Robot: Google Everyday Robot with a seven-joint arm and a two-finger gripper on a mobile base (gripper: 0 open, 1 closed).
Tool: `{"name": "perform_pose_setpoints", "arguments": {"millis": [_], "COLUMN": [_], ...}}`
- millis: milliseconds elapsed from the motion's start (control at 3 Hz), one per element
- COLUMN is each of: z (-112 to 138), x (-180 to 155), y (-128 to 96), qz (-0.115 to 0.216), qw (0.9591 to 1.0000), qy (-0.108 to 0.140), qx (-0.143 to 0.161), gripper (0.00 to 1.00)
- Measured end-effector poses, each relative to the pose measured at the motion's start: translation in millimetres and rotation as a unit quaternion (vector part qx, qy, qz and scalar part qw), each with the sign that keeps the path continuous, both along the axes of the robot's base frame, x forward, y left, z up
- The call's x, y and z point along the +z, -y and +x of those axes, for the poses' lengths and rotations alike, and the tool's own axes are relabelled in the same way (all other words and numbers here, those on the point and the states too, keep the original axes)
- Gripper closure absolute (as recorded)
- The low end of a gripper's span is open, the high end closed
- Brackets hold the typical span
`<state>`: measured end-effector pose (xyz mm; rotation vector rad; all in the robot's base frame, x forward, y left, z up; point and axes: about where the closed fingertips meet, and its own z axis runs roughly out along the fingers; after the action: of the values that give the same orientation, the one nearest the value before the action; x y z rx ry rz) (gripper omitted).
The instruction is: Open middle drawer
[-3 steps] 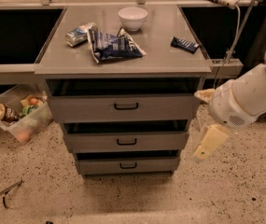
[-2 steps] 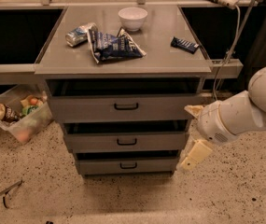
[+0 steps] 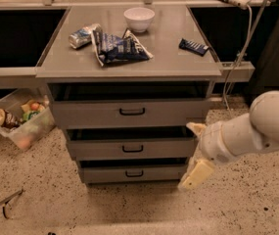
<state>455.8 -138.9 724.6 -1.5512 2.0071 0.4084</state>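
Moved leftward: my end effector (image 3: 192, 153), now at right edge of grey metal middle drawer (image 3: 131, 149); spread, empty. Risk: low approach, I hook narrow grey bottom drawer (image 3: 133, 173) instead.

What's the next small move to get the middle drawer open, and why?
Probably slide the gripper left toward the small black bar handle on the grey metal middle drawer. The gripper hangs open by the right front edge of the cabinet, beside the drawer's right end, not touching the handle, which sits at the front's centre. The drawer is only slightly ajar.
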Motion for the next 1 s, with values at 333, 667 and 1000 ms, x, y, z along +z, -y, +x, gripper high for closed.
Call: {"name": "perform_pose_setpoints", "arguments": {"millis": [333,667,1000], "z": [6,21,34], "x": [-64,-125,-171], "y": [-22,-37,-51], "qz": [0.03,0.033,0.027], "qw": [0.9995,0.9993,0.9996], "qy": [-0.007,-0.011,-0.006], "qx": [0.008,0.01,-0.012], "gripper": [0.0,0.0,0.0]}}
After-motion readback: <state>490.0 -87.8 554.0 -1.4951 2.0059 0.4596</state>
